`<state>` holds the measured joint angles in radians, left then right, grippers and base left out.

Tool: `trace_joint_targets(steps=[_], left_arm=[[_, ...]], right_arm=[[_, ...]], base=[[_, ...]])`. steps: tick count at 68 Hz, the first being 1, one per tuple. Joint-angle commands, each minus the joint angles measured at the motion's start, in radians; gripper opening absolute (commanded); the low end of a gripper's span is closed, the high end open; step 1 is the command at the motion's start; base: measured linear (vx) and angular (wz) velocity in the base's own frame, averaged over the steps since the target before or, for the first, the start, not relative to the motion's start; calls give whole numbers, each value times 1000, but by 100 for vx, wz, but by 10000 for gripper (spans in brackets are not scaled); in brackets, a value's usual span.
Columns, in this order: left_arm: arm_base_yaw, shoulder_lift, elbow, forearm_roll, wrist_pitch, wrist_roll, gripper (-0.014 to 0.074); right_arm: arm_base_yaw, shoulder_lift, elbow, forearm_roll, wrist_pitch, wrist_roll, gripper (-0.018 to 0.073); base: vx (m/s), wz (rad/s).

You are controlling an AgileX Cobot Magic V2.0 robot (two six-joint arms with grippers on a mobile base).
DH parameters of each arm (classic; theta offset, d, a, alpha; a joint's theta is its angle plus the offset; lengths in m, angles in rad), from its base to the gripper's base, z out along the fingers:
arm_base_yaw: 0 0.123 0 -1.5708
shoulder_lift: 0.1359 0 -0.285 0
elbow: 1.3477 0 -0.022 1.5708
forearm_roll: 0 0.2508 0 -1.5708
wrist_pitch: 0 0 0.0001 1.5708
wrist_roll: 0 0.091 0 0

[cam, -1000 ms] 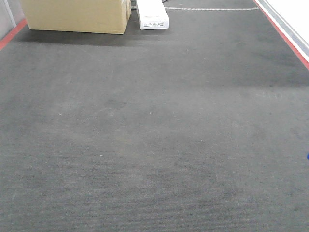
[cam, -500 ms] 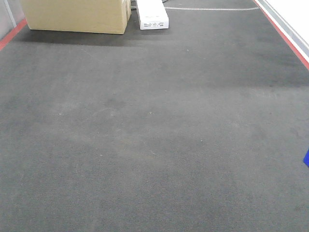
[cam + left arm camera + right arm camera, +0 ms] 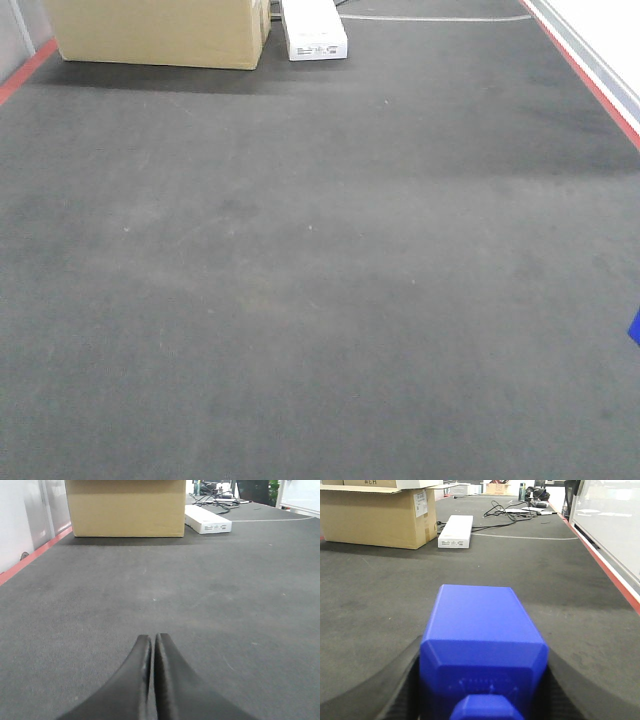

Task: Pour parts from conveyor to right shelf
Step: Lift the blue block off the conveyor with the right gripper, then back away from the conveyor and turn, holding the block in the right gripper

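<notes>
The conveyor's dark grey belt (image 3: 320, 270) fills the front view, with red edges at the left (image 3: 25, 72) and right (image 3: 590, 75). My right gripper (image 3: 484, 652) is shut on a bright-blue part (image 3: 477, 625), its black fingers (image 3: 395, 685) pressed against both sides, and holds it well above the belt (image 3: 385, 585). Only a blue corner of the part (image 3: 635, 328) shows at the right edge of the front view. My left gripper (image 3: 151, 639) is shut and empty, low over the belt (image 3: 150, 580). The right shelf is out of view.
A cardboard box (image 3: 160, 32) and a flat white box (image 3: 315, 30) stand at the belt's far end; both also show in the left wrist view (image 3: 125, 507) (image 3: 207, 521). Cables (image 3: 512, 511) lie beyond them. A pale panel (image 3: 610, 525) runs along the right edge.
The blue corner at the right edge of the front view has come further into view. The far boxes have shifted slightly up in the frame.
</notes>
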<state>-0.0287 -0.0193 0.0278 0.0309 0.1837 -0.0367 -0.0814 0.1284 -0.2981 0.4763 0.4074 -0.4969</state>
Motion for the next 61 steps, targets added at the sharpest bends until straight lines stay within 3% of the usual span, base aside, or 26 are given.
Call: trace_joint_targets(steps=[1, 61], left_arm=[[-5, -5, -19, -1, -72, -7, -6], [-5, -5, -19, -1, -72, -7, -6]], right_arm=[[-1, 9, -25, 13, -71, -9, -6], [-2, 9, -25, 16, -71, -9, -6]], base=[[-13, -5], [-37, -2]])
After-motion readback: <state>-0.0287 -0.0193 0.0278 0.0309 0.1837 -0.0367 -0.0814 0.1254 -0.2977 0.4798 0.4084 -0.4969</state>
